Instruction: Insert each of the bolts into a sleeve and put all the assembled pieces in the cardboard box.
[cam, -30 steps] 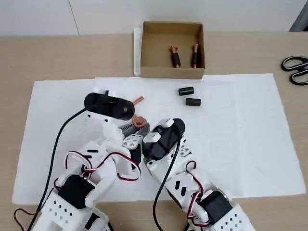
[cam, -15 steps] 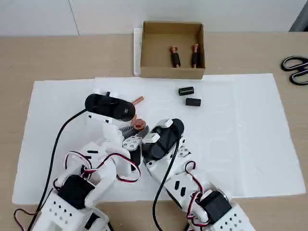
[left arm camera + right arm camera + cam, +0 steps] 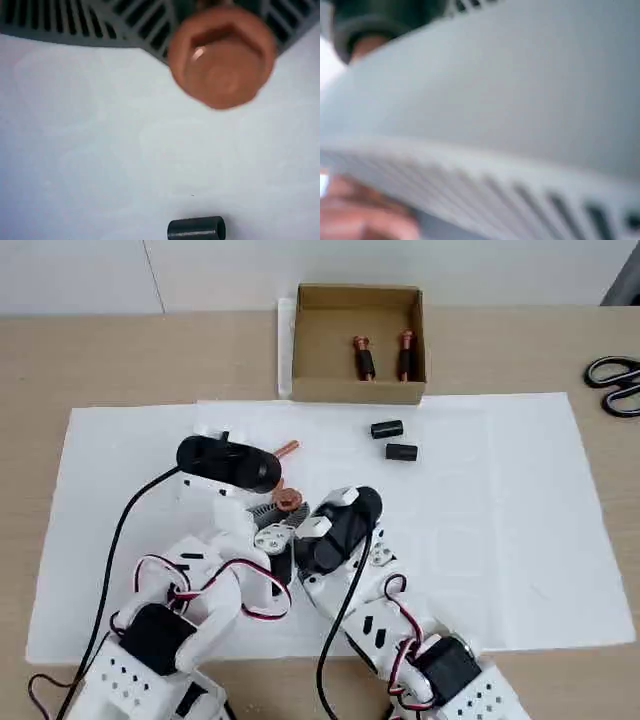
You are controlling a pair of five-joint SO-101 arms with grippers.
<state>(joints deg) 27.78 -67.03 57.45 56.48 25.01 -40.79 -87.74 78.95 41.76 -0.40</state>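
Honestly, cannot tell the state of the jaws on either side. Left gripper (image 3: 272,510) and right gripper (image 3: 300,527) crowded together just below the centre of the high view, touching or nearly so, under arm bodies and cables. Right between them, a copper bolt (image 3: 288,501), head turned up to the high camera, so probably standing on end, shank downward and hidden. Cannot assign it to one gripper or the other. In the left wrist view, same head very close against a dark ribbed part (image 3: 75,20); beyond it on the paper, one of the sleeves (image 3: 196,227), seen side-on.

Outward from there, a second bolt (image 3: 286,449) just above on the white paper sheet (image 3: 500,520), slanted, lower end covered by the black camera housing (image 3: 228,460). Further to the upper right, well apart from both grippers, an upper sleeve (image 3: 387,428) and a lower sleeve (image 3: 401,452), near each other, long axes about left to right. Nearer to the right arm than to the left, so seemingly the natural side for fetching one. Needs shank and bore on one line; at present, as a guess, roughly crosswise.

At top centre, cardboard box (image 3: 358,392) with one assembled piece (image 3: 362,358) beside another assembled piece (image 3: 405,355). Right wrist view hard to read: pale ribbed surface, some copper, something dark, impossible to name.
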